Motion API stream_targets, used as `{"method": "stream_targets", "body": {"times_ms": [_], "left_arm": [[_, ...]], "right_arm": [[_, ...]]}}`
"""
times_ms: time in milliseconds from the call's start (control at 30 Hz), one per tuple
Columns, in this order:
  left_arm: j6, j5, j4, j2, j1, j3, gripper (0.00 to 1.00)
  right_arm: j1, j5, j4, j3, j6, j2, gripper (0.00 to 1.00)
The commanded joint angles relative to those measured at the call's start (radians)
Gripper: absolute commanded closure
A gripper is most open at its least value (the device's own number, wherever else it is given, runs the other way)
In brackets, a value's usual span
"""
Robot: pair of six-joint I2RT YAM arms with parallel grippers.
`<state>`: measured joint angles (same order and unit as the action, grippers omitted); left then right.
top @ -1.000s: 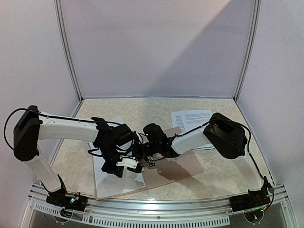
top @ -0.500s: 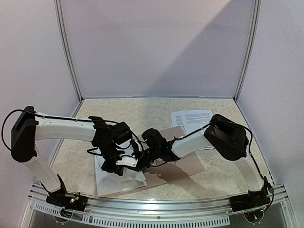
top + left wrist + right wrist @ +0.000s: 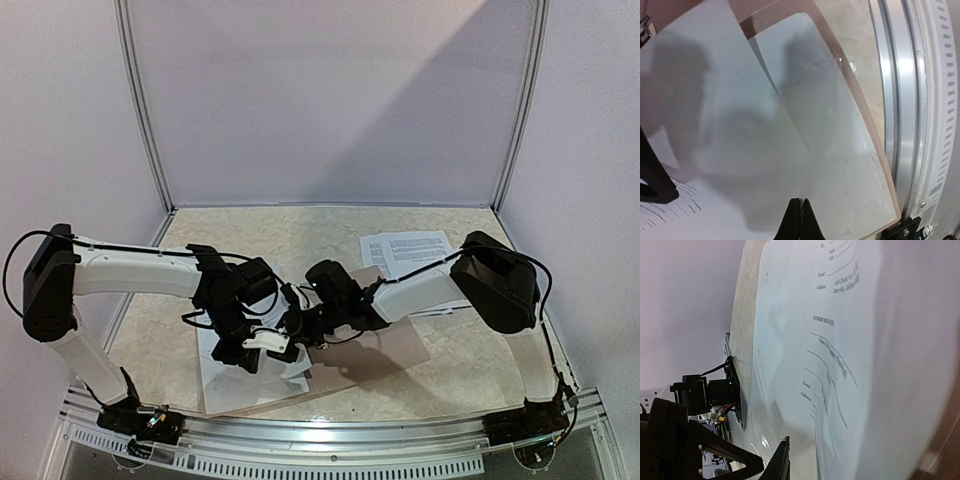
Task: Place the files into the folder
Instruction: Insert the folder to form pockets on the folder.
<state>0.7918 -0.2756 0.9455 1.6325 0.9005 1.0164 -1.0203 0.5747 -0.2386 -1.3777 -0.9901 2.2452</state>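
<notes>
While my right elbow is swinging out to the right compared with a second ago, my right gripper point(image 3: 300, 325) is shifting slightly right over the open folder point(image 3: 385, 352) and is now working just beside my left gripper point(image 3: 268, 342). I cannot tell how my right jaws are standing; the wrist view is showing only one finger against printed text. My left jaws are pressing together right at the edge of the sleeved sheets point(image 3: 240, 385), though I cannot tell whether that edge is actually pinched.

Those sheets are lying on the folder's left half and are looking more rumpled near the spine than before. I am reading that as them still being squared up, not yet seated.

More printed pages point(image 3: 405, 248) are waiting at the back right of the table point(image 3: 280, 235), partly under my right forearm, so the task is looking well short of done.

Along the near side, the folder's border is sitting close to the front rail point(image 3: 330, 432), leaving little room to pull toward me. Open tabletop is lying behind the folder.
</notes>
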Motion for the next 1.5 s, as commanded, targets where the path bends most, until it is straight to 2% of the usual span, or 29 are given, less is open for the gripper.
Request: {"method": "stream_targets", "body": {"times_ms": [0, 100, 133, 300, 433, 667, 833, 967, 1100, 1167, 1233, 1300, 1400, 1467], "left_arm": [[-0.006, -0.009, 0.000, -0.015, 0.006, 0.005, 1.00], [-0.008, -0.008, -0.004, -0.018, 0.006, 0.005, 1.00], [-0.008, -0.010, -0.005, -0.019, 0.006, 0.005, 1.00], [-0.008, -0.022, -0.009, -0.027, 0.006, 0.009, 1.00], [-0.009, -0.030, -0.013, -0.014, 0.006, 0.018, 1.00], [-0.003, -0.029, -0.013, -0.016, 0.005, 0.016, 1.00], [0.004, -0.021, -0.009, -0.012, 0.003, 0.014, 1.00], [0.003, -0.018, -0.010, -0.008, 0.003, 0.010, 1.00], [-0.002, -0.017, -0.014, -0.005, 0.003, 0.010, 1.00], [-0.012, -0.007, -0.020, -0.007, 0.003, 0.008, 1.00], [-0.022, 0.003, -0.031, -0.014, 0.003, 0.004, 1.00], [-0.025, 0.009, -0.041, -0.021, 0.003, -0.002, 1.00], [-0.021, 0.010, -0.053, -0.025, 0.002, -0.005, 1.00], [-0.021, 0.004, -0.066, -0.018, 0.002, -0.003, 1.00]], "right_arm": [[0.002, 0.014, -0.094, 0.059, -0.048, -0.051, 0.84], [0.003, 0.032, -0.113, 0.077, -0.054, -0.056, 0.99], [0.002, 0.034, -0.107, 0.079, -0.050, -0.059, 1.00], [-0.004, 0.060, -0.026, 0.049, 0.055, -0.046, 1.00], [-0.029, 0.078, -0.034, -0.006, 0.082, 0.003, 1.00], [-0.044, 0.014, 0.075, -0.076, 0.148, 0.049, 1.00], [-0.046, -0.028, 0.144, -0.043, 0.165, 0.040, 1.00], [-0.034, -0.058, 0.120, 0.035, 0.179, -0.021, 0.83], [-0.030, 0.010, 0.049, 0.040, 0.137, -0.038, 0.79], [-0.031, 0.056, -0.029, 0.051, 0.095, -0.033, 0.83], [-0.032, 0.100, -0.128, 0.063, 0.035, -0.026, 0.94], [-0.038, 0.115, -0.139, 0.063, 0.004, -0.020, 1.00], [-0.051, 0.104, -0.103, 0.050, 0.029, -0.009, 1.00], [-0.061, 0.112, -0.136, 0.038, 0.011, 0.017, 1.00]]}}
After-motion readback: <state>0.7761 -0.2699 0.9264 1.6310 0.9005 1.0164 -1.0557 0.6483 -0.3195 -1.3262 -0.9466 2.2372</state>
